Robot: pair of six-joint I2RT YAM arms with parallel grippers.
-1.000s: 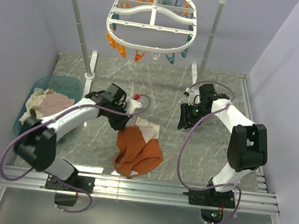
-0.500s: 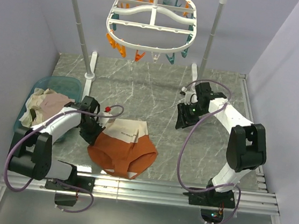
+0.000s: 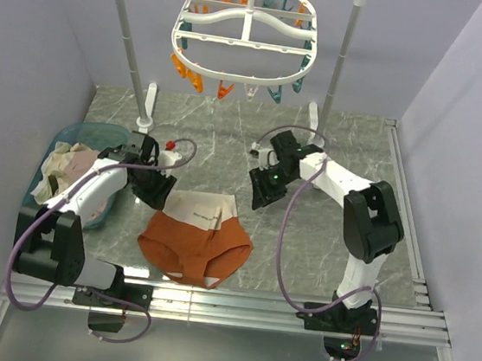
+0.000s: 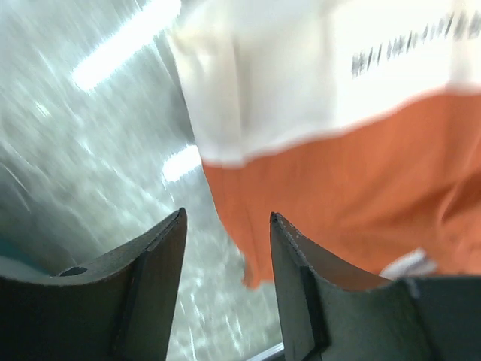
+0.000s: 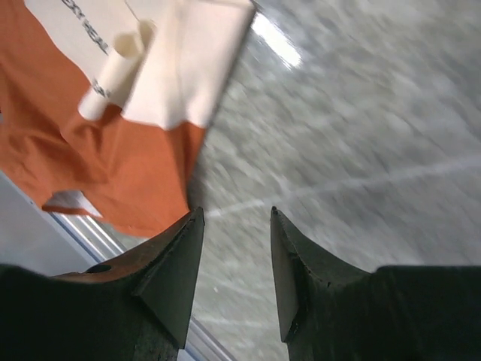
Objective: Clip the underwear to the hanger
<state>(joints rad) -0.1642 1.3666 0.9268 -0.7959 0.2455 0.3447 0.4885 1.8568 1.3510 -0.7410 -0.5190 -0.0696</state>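
Note:
The rust-orange underwear (image 3: 194, 247) lies spread flat on the table, its beige waistband (image 3: 207, 207) toward the back. My left gripper (image 3: 156, 192) stands open by the waistband's left corner. In the left wrist view the gripper (image 4: 227, 218) is empty, with the underwear (image 4: 361, 173) just beyond its fingers. My right gripper (image 3: 258, 195) stands open by the waistband's right corner. In the right wrist view it (image 5: 237, 212) hangs over bare table, and the underwear (image 5: 113, 162) lies to its left. The white oval hanger (image 3: 245, 31) hangs at the back with orange and teal clothespins (image 3: 188, 74).
A teal basket (image 3: 117, 137) with pale pink and cream clothes (image 3: 73, 164) sits at the left, beside my left arm. The white pole rack (image 3: 127, 46) holds the hanger, its feet on the back of the table. A metal rail (image 3: 236, 300) runs along the near edge.
My left gripper has opened and let go of the underwear, which now lies flat. It moved back to the waistband's left corner. My right arm swung left toward the waistband's right corner.

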